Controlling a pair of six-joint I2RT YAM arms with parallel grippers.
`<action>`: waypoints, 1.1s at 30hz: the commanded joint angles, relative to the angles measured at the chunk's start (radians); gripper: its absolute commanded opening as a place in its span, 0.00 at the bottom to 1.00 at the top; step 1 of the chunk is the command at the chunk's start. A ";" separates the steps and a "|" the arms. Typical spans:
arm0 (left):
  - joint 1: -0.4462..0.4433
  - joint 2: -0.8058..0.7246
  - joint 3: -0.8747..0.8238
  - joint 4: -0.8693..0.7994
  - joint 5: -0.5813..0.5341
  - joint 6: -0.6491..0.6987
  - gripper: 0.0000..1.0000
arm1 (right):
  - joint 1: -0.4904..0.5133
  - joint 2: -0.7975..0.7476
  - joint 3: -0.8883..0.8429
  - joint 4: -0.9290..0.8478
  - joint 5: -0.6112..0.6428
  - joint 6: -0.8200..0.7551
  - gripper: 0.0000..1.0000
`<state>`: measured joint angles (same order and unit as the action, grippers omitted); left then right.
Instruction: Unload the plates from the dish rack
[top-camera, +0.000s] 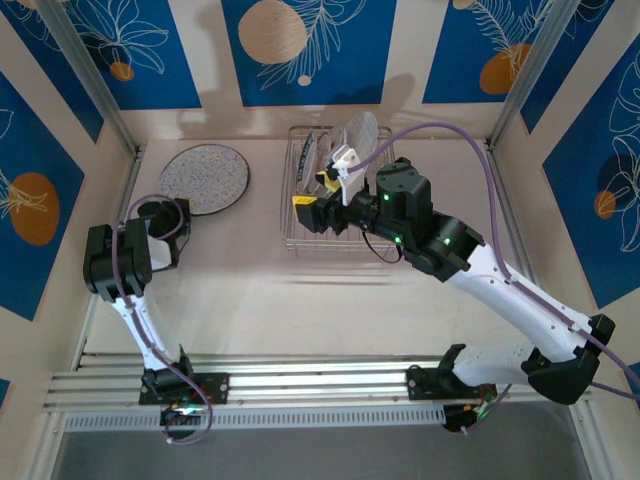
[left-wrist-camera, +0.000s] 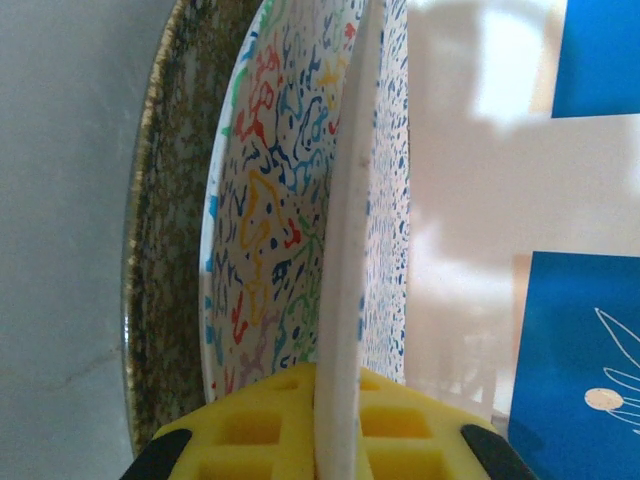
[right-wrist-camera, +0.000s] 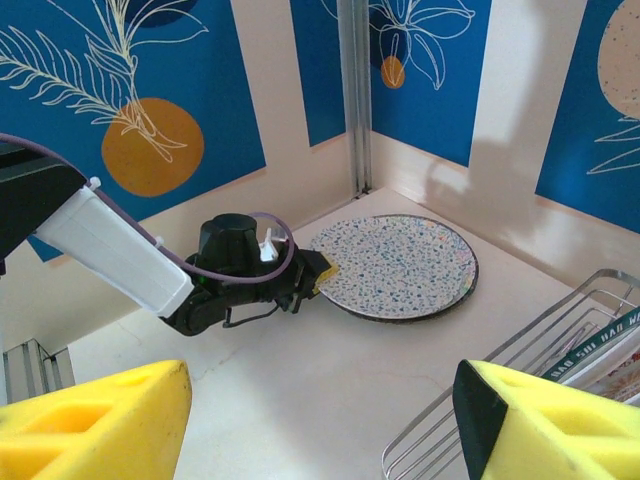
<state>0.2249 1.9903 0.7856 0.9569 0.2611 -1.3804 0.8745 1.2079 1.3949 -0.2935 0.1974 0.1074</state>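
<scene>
Plates (top-camera: 345, 150) ahead of the open, empty right tool (right-wrist-camera: 320, 425) look stiff, slick and chip-prone, so pinch rims; left tool (left-wrist-camera: 338, 425) clamps a stacked plate (left-wrist-camera: 345, 250) by its rim.

Light is bright and even; soft grey shadows lie on the cream back wall (top-camera: 408, 100), upper middle. The round squiggle-patterned ceramic plate (left-wrist-camera: 270, 250) is blurred near its white rim, with glare at upper right. The yellow foam finger pads (right-wrist-camera: 90, 420) at the lower corners are unfocused.
</scene>
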 joint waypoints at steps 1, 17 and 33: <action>0.013 0.006 0.044 0.048 0.028 0.009 0.00 | -0.004 -0.001 0.027 -0.001 -0.009 0.018 0.71; 0.013 0.025 0.107 -0.066 0.054 0.019 0.04 | 0.001 -0.002 0.030 -0.008 -0.003 0.029 0.72; 0.020 -0.003 0.153 -0.229 0.079 0.036 0.31 | 0.006 -0.005 0.035 -0.025 0.008 0.038 0.71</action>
<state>0.2256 2.0006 0.9081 0.7624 0.3161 -1.3613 0.8749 1.2079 1.3987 -0.3115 0.1982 0.1333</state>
